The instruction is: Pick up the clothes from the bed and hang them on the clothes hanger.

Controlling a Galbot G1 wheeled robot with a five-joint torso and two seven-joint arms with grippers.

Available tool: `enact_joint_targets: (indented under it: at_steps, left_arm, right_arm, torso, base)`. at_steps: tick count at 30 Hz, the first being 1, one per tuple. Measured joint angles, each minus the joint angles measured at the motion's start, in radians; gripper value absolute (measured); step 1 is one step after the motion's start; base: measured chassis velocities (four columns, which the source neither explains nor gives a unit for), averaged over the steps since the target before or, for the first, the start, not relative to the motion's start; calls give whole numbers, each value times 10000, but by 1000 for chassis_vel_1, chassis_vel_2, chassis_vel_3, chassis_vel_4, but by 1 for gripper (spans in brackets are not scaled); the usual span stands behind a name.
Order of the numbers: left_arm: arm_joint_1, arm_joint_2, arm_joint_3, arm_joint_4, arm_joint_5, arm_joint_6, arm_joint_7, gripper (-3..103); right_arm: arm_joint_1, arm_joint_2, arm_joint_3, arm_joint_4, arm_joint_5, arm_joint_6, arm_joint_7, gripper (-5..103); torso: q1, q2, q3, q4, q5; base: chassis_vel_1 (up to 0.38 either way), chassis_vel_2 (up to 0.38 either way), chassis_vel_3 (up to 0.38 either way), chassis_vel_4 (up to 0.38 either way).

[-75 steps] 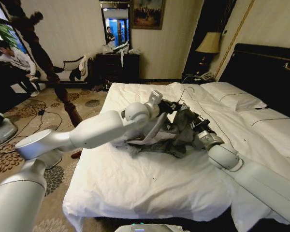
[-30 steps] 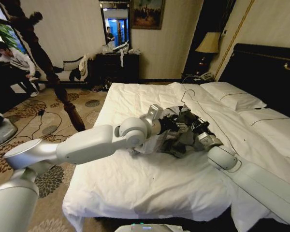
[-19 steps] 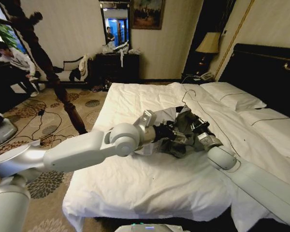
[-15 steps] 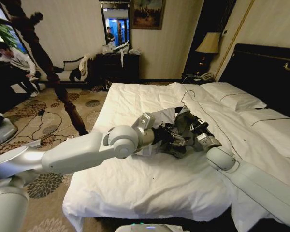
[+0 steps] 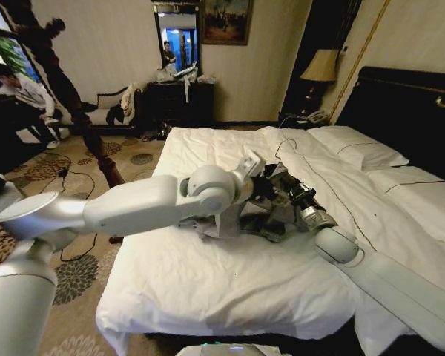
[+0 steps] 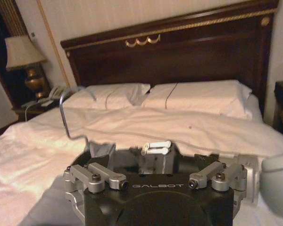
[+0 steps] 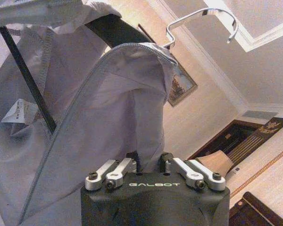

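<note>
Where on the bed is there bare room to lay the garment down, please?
Free: the white duvet of the bed toward its foot, and between the clothes and the pillows. Crowded: mid-bed, where left hand, right hand and clothes hanger bunch.

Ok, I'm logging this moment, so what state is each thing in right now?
Light grey thin garment: bunched on the bed, partly draped over the hanger.
Silvery wire-hooked hanger: inside the garment, hook sticking out.
White-duvet double bed: made, garment on it.
Left pincer: at the garment.
Right pincer: at the garment.
</note>
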Motion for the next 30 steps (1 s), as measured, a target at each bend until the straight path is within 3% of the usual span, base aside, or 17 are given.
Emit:
enact_joint_targets:
  at_steps: [7,11,12,16,17,19,21,22,25,26,28,30]
  left_arm:
    - [-99,883,-180,-766,5,-120,234,100]
    - [368,2111,-936,-1490,-479,-464,291,100]
    - [368,2111,-936,-1490,-479,-464,291,100]
    - [720,3546,-1512,-1261,-192,-486,1170,100]
    - [720,3546,-1512,-1261,-192,-486,1170,100]
    - [990,4152,-1754,-815,117,-703,2225,100]
    - [1102,4276,-1828,-655,137,-807,2562,100]
    - [1226,4397,-1896,-436,188,-965,3024,100]
    - [1299,4660,-1521,390,847,-2104,4803,100]
    - [1299,4660,-1521,390,847,-2104,4803,100]
    - [1116,4631,-1039,1098,1302,-2850,5982,100]
    - [972,4520,-808,1579,1451,-3087,6653,100]
  right_arm:
    - [-166,-16,192,-86,-142,166,0,19]
    - [-172,68,189,-135,-236,200,0,19]
    - [-172,68,189,-135,-236,200,0,19]
    - [-185,62,134,-163,-351,260,0,19]
    - [-185,62,134,-163,-351,260,0,19]
    - [-106,69,32,-164,-381,263,-2,19]
    - [-83,72,-1,-162,-383,263,-2,19]
    - [-62,73,-33,-152,-384,263,-2,19]
    - [-42,32,-72,-68,-414,263,-1,19]
    - [-42,32,-72,-68,-414,263,-1,19]
    - [-51,-18,-65,-28,-448,284,0,19]
    - [-68,-64,-45,-1,-477,311,1,19]
  torso:
    - [-4,1,-1,6,-4]
    - [-3,1,-2,-2,-3]
    - [-3,1,-2,-2,-3]
    - [-5,2,-2,9,-8]
    - [-5,2,-2,9,-8]
    - [-4,1,-2,6,-6]
    - [-4,2,-2,3,-6]
    - [-4,1,-2,1,-6]
    - [-4,2,-1,5,-7]
    - [-4,2,-1,5,-7]
    - [-5,2,-1,1,-3]
    - [-4,1,-1,-1,-3]
  base:
    - [0,0,0,0]
    - [0,0,0,0]
    - [0,0,0,0]
    - [0,0,0,0]
    - [0,0,0,0]
    - [0,0,0,0]
    - [0,0,0,0]
    - [0,0,0,0]
    - [0,0,0,0]
    - [0,0,0,0]
    - [0,0,0,0]
    - [0,0,0,0]
